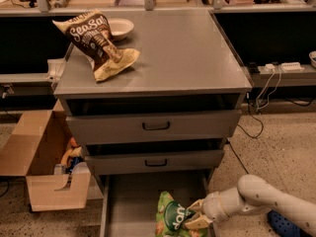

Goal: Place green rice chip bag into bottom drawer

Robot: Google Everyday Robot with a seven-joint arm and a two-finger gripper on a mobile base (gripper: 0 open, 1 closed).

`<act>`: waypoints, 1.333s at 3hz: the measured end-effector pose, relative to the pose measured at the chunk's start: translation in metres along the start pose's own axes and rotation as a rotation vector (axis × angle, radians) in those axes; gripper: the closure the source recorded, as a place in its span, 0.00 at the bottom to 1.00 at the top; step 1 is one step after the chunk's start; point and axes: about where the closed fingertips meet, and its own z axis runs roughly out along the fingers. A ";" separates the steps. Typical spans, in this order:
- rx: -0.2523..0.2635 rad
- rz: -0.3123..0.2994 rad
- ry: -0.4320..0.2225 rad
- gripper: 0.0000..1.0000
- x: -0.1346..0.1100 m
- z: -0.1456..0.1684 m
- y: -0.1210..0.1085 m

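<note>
Pinched between jaws (over drawer (132, 201)): bag (169, 217)

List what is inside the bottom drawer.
The green rice chip bag sits in the bottom drawer, with the gripper at its right edge. The floor beneath the bag is covered, and the drawer's near end is out of frame.

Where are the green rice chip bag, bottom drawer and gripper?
green rice chip bag (171, 217), camera view, middle of its front.
bottom drawer (132, 201), camera view, bare grey floor.
gripper (191, 215), camera view, tip, at the bag's right edge.
</note>
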 end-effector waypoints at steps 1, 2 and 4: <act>0.035 0.038 -0.073 1.00 0.035 0.051 -0.038; 0.066 0.094 -0.166 1.00 0.070 0.107 -0.083; 0.050 0.134 -0.231 0.82 0.079 0.153 -0.132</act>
